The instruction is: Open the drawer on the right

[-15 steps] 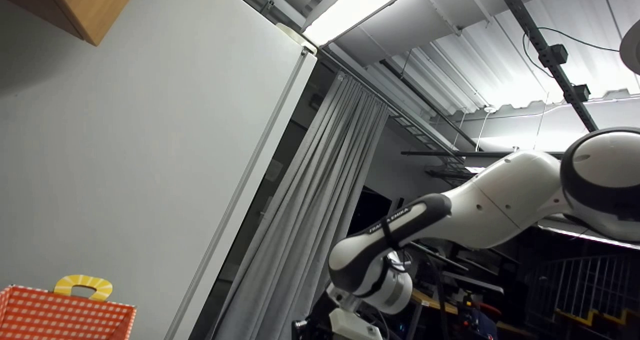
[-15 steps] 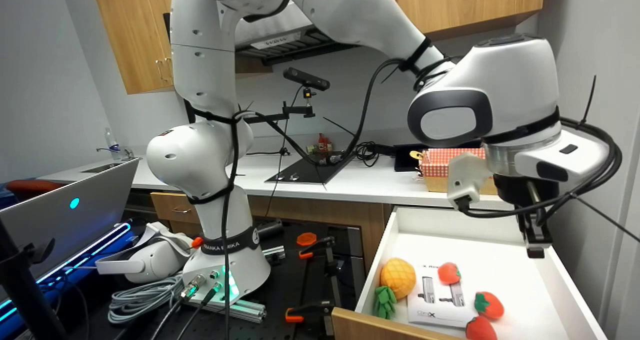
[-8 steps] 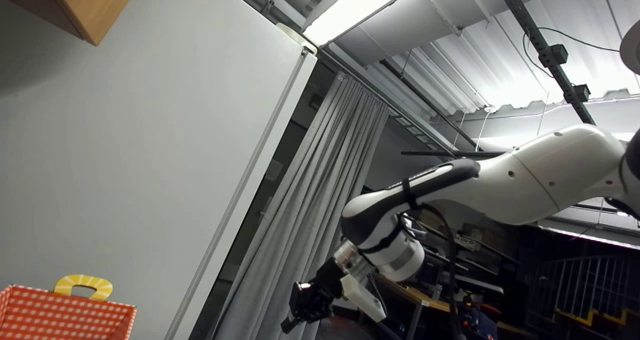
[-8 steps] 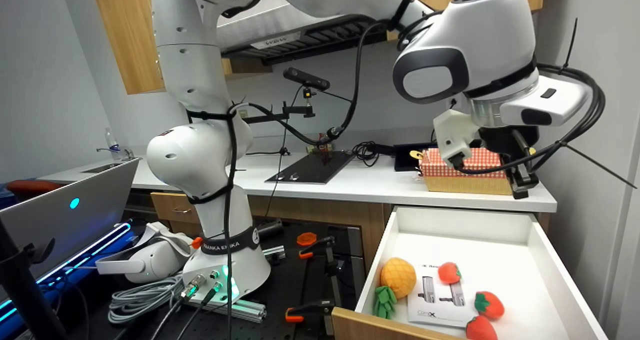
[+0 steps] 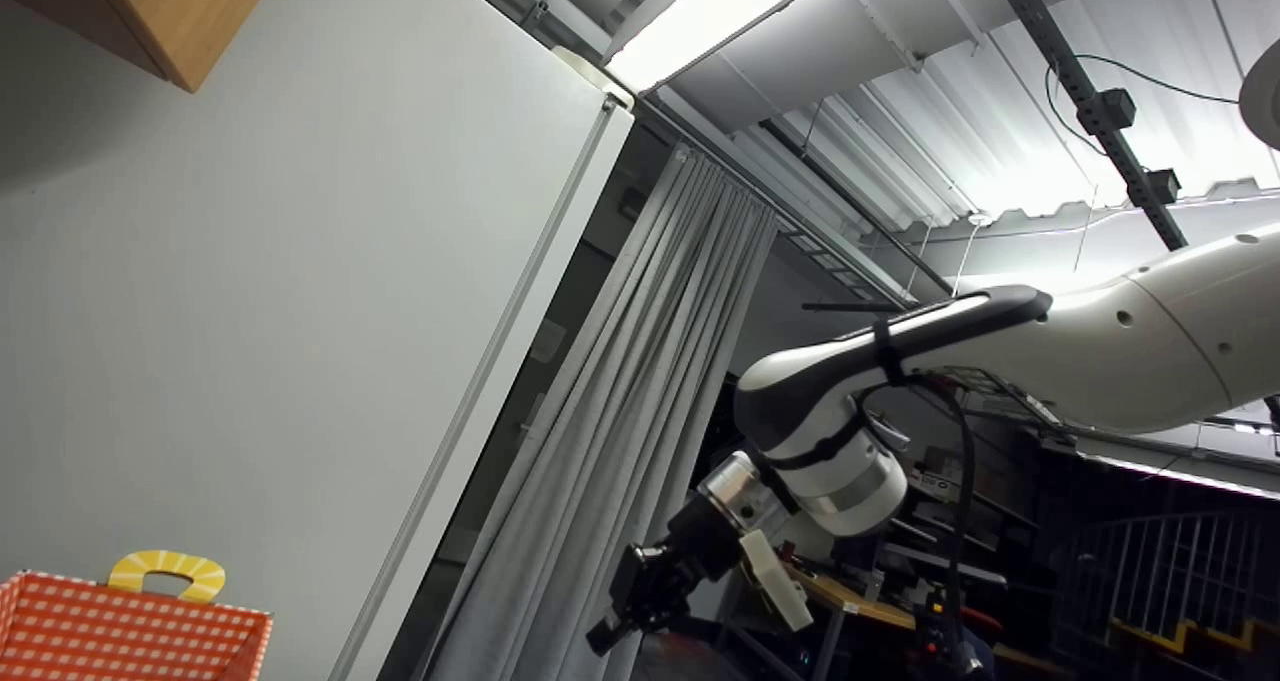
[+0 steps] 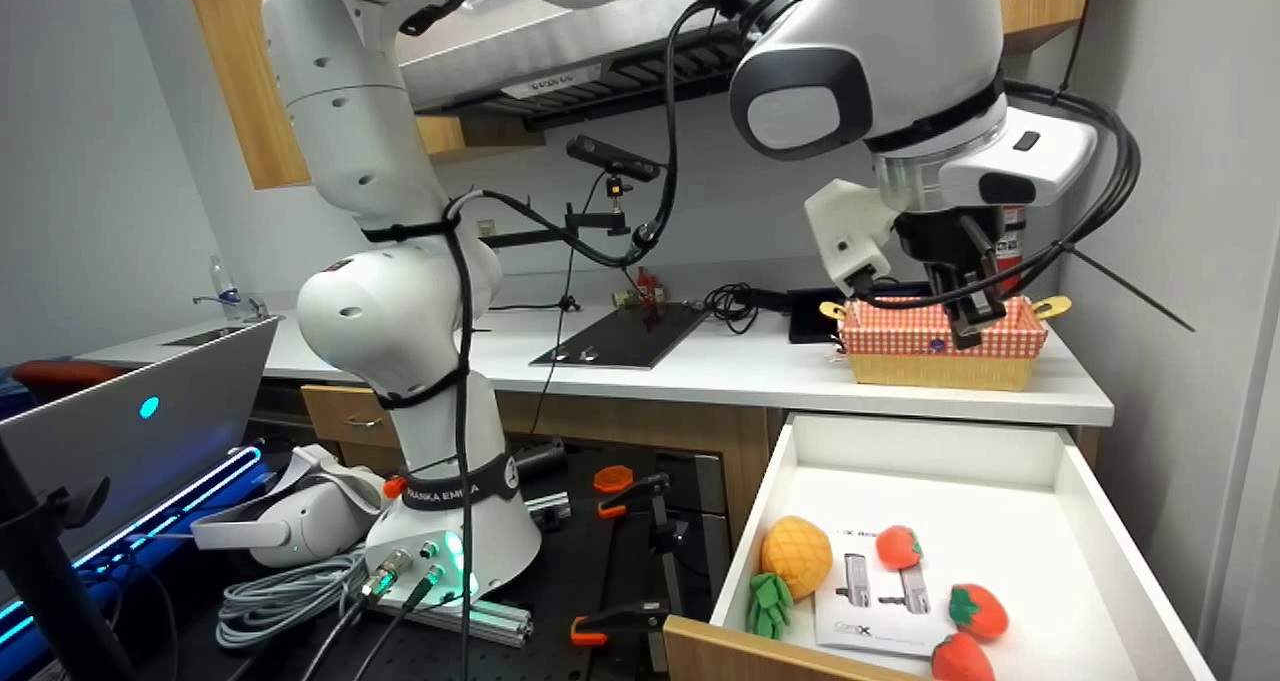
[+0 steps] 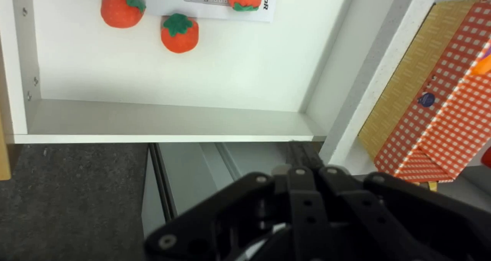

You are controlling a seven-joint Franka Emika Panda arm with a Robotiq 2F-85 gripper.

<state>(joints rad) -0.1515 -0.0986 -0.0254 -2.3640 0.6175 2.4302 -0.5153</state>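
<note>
- Since we looked a second ago, the white arm (image 6: pixel 355 141) has lifted in both exterior views; in an exterior view its wrist end (image 6: pixel 900 71) has drawn toward eleven o'clock.
- At four o'clock in an exterior view we find the drawer (image 6: pixel 955 501), pulled open and unmoved. Its front panel (image 6: pixel 755 659) points toward six o'clock, and its side walls (image 6: pixel 1115 561) spread that way from the back wall (image 6: pixel 930 451). In the wrist view the drawer points to nine o'clock. Both views crop it, so we cannot tell whether depth or width is its long axis.
- At twelve o'clock from the drawer, the checked basket (image 6: pixel 900 369) now shows both yellow handles (image 6: pixel 1052 307); a second ago the arm hid its three-o'clock end.
- As we see in the wrist view, the gripper (image 7: pixel 305 151) has its fingers (image 7: pixel 303 192) pressed together. Half a second ago in an exterior view it hung at the basket's four-o'clock corner; now, higher, it overlaps the basket's front.
- Inside the drawer we see a printed sheet (image 6: pixel 865 616), a pineapple toy (image 6: pixel 797 558) at its nine o'clock and three red toys (image 6: pixel 978 611), one on the sheet, all lying as before.
</note>
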